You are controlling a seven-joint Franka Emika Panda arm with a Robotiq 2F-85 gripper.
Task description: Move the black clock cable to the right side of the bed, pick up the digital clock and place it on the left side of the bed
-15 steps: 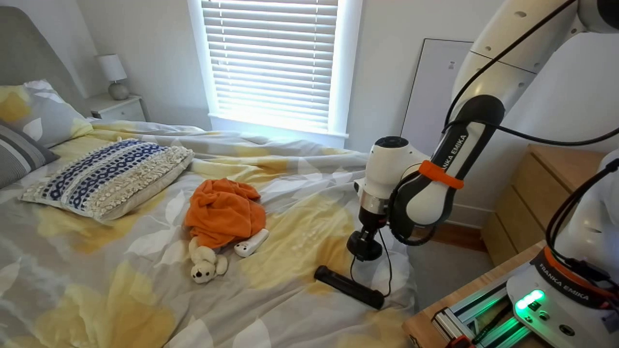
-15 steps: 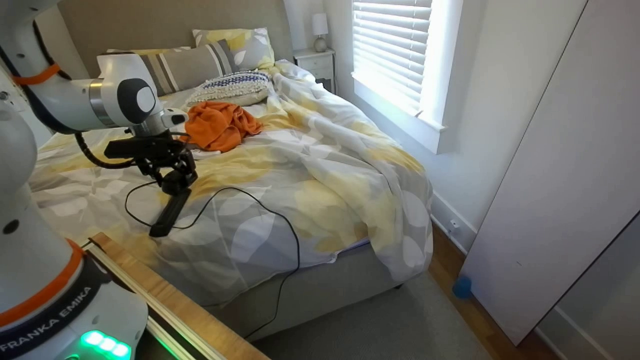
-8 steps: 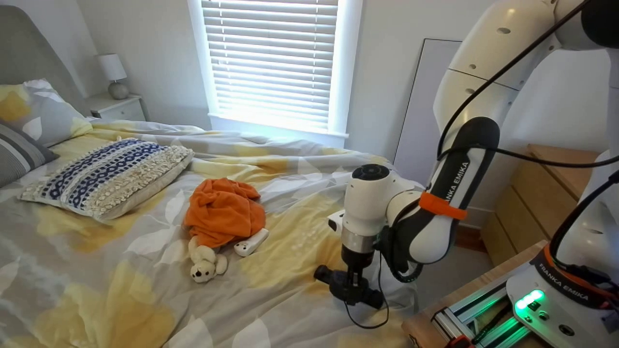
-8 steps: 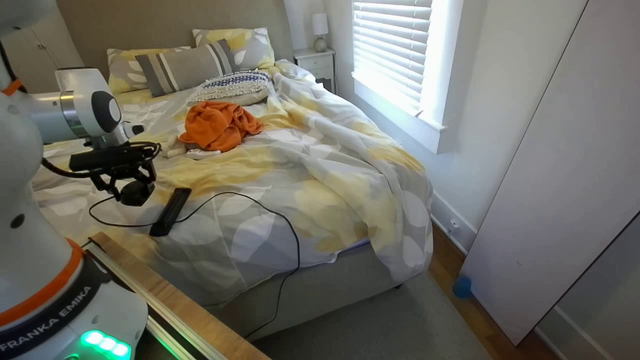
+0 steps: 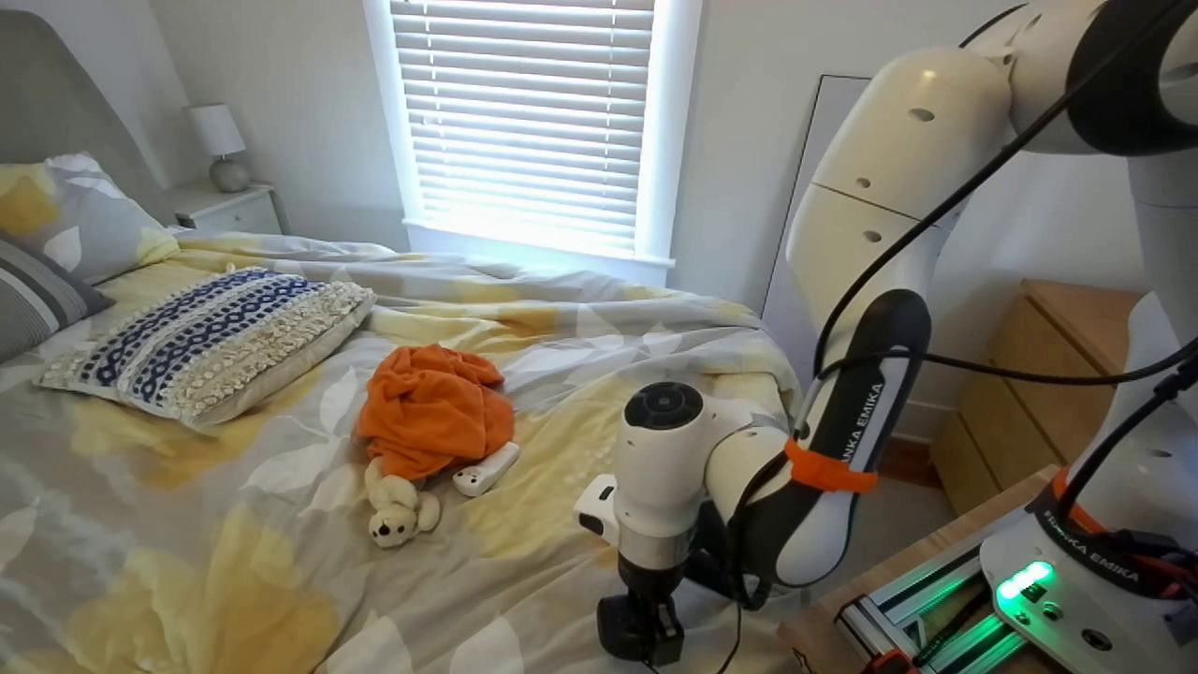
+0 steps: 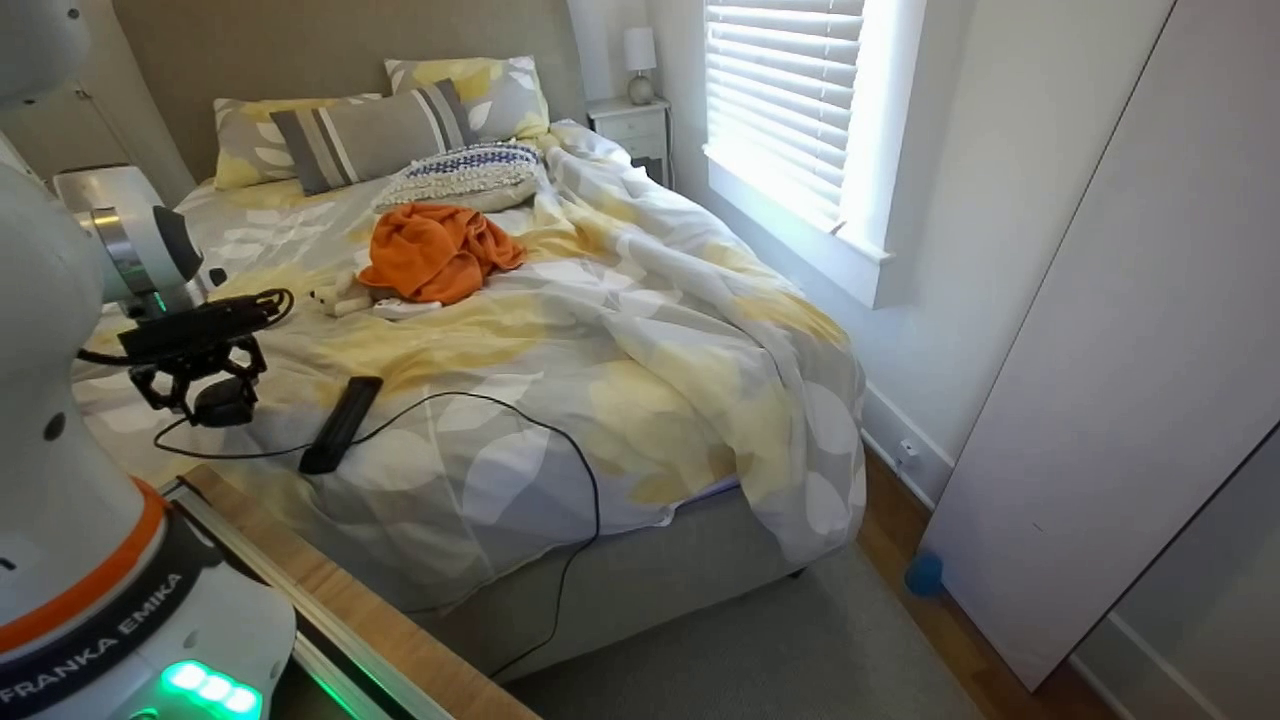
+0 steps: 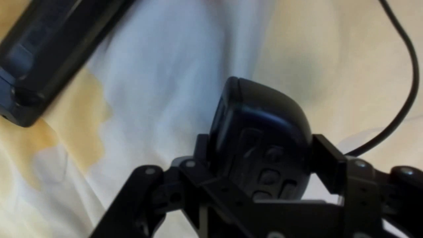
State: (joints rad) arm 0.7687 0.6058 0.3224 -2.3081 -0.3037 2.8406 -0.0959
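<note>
The black clock cable, a thin, bendy cord with the chunky, round-cornered digital clock at its end, is seen at the left of the frame in an exterior view, over the big grey, white and yellow cloth-covered bed. In the wrist view the clock is seen just below and right of the middle of the frame, where it is pinched from both sides by the black, two-fingered pincer. Whether the bed is touched by the clock cannot be told.

The clock is likely hard, smooth and light. It should not be squashed easily, but it could be twisted or let slip if it were pinched near a round corner. Its fat middle is the best place to be held. The cord should be easily bent. If it is pulled too far, the long, flat, black bar might be dragged along, as the cord is seen running up to it in an exterior view. In the wrist view, the bar is found in the upper left of the frame. It is likely stiff, and is best gripped gently across its narrow middle.
</note>
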